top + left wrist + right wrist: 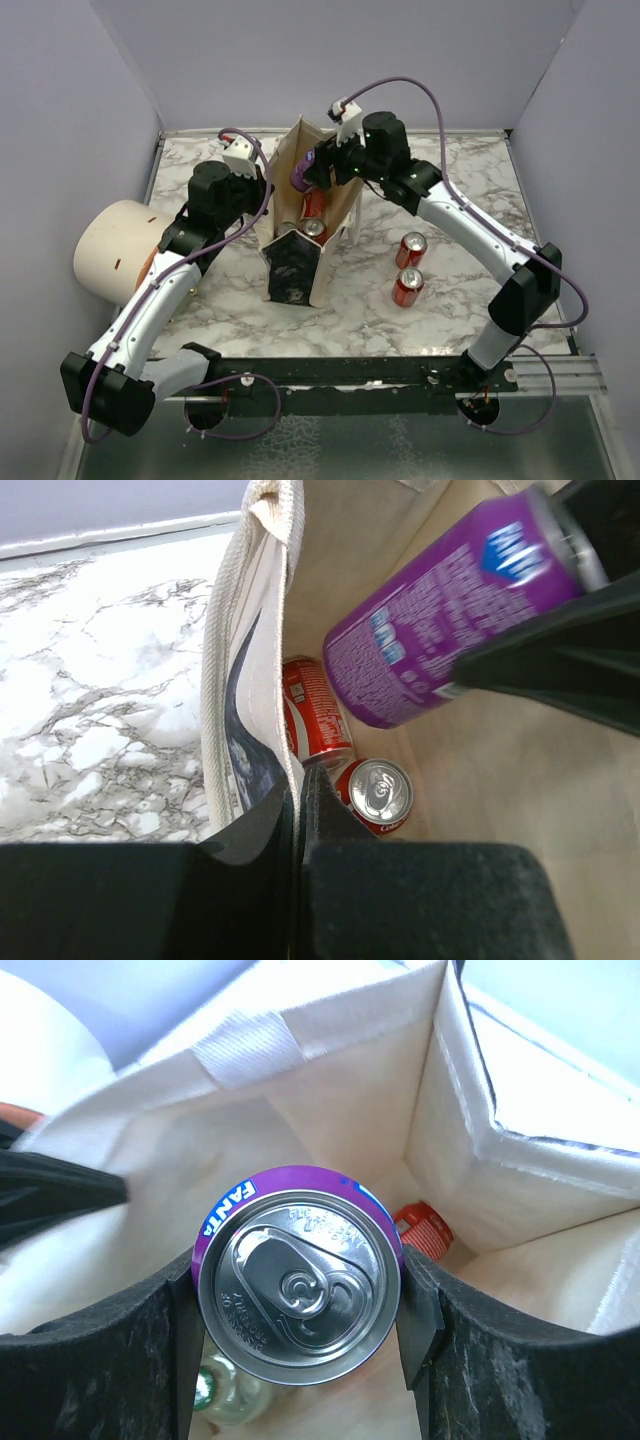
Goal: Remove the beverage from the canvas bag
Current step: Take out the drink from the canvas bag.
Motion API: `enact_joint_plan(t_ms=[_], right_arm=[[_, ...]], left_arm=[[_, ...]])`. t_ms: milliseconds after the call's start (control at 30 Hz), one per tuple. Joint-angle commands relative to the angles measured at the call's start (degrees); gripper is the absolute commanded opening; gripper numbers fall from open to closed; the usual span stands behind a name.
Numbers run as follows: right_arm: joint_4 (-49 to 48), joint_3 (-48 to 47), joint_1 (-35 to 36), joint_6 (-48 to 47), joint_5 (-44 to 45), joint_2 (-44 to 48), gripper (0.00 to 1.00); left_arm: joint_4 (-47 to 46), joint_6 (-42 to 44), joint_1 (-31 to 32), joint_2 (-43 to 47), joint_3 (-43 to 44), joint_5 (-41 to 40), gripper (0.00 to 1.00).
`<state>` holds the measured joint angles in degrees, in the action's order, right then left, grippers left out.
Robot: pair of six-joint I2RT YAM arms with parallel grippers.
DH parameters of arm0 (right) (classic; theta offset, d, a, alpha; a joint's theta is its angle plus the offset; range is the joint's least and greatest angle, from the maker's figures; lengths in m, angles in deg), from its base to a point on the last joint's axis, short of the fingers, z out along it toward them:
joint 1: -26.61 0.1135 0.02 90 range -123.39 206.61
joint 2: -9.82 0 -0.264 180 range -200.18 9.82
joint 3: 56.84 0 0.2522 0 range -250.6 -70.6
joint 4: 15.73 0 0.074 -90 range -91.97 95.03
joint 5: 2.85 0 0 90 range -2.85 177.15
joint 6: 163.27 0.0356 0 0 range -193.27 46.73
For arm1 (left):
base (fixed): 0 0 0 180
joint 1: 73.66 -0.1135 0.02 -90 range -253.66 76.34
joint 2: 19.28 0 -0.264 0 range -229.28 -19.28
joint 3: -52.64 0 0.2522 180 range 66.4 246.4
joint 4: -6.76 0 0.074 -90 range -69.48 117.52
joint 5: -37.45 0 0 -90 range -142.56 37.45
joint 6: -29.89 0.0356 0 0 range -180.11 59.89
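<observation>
Grey matte walls (300, 60) close in a desk (470, 200) with a glossy white marble pattern veined in grey. Just left of centre in the top view stands the bag (285, 165), a tall cream cloth tote with soft creased sides. Its mouth gapes open, and the narrow near side carries a black printed panel. From the left wrist, a ribbed webbing strap runs down the bag's rim at the upper middle of the frame.

The purple can (302, 172) is a smooth cylinder with white and blue lettering and a bright silver lid with a pull tab. It sits inside the bag's open mouth, near the far end, and is tilted. It hangs above two red cans (315, 715) at the bottom, one lying on its side and one showing its silver top.

The right hand (297, 1330) grips the purple can, its black, grainy fingers (150, 1350) pressed against opposite sides just below the lid. The left hand (298, 795) is closed. It seems to pinch the bag's left wall between its tips, though the cloth is hard to follow there.

Right of the bag, two more red cans (412, 248) stand on the desk, close together. At the left edge of the top view lies a wide cream cylinder (115, 250).
</observation>
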<state>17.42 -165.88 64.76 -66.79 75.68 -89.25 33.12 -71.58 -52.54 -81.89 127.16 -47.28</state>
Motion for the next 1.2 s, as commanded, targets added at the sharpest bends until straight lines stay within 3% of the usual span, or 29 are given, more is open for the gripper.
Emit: enact_joint_plan(t_ms=[0, 367, 700, 867, 1033, 1167], right_arm=[[-9.55, 2.0, -0.19, 4.11, -1.87, 6.79, 0.02], [-7.18, 3.57, -0.23, 5.54, 2.56, 16.98, 0.02], [-2.61, 3.37, -0.18, -0.97, 12.01, 29.51, 0.02], [-0.34, 4.57, -0.23, -7.28, 24.61, 35.07, 0.02], [2.46, 7.73, -0.21, -9.31, 49.89, 37.63, 0.02], [-1.3, 14.55, -0.18, -14.97, 57.02, 39.63, 0.02]], left_arm=[[-5.47, -0.16, 0.07, 2.96, 4.06, -1.08, 0.0], [-3.41, -0.48, 0.06, 2.53, 5.34, -1.07, 0.0], [-3.53, -1.31, 0.07, 3.12, 3.88, -2.5, 0.0], [-4.55, -1.98, 0.06, 3.08, 2.81, -2.85, 0.0], [-5.08, -2.24, 0.08, 2.35, 2.76, -2.38, 0.0], [-5.27, -1.9, 0.07, 1.88, 2.89, -2.34, 0.0]])
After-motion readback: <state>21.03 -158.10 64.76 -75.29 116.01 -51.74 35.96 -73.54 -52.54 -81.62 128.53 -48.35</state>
